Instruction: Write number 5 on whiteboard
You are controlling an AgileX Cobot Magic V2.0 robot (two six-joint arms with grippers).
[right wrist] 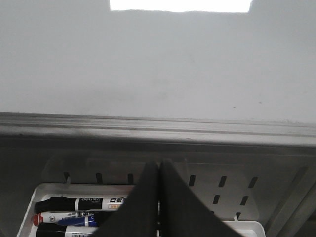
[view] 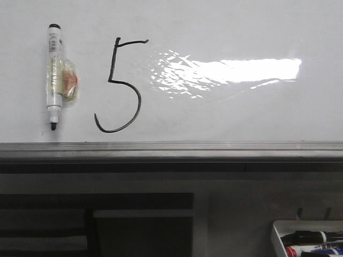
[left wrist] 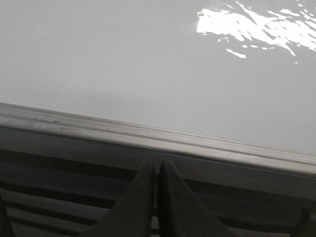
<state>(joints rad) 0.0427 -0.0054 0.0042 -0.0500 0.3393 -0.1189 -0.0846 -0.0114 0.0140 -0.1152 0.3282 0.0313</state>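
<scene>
The whiteboard fills the upper front view, glossy white with glare, and a grey metal ledge runs along its lower edge. A black hand-drawn number 5 stands on it at the left. A white marker with a black tip sticks to the board left of the digit, tip down. Neither gripper shows in the front view. My left gripper is shut and empty, below the ledge. My right gripper is shut and empty, over the marker tray below the board.
A small white tray at the lower right holds black, red and blue markers. A perforated grey panel stands behind it. Dark shelving lies under the ledge at the left.
</scene>
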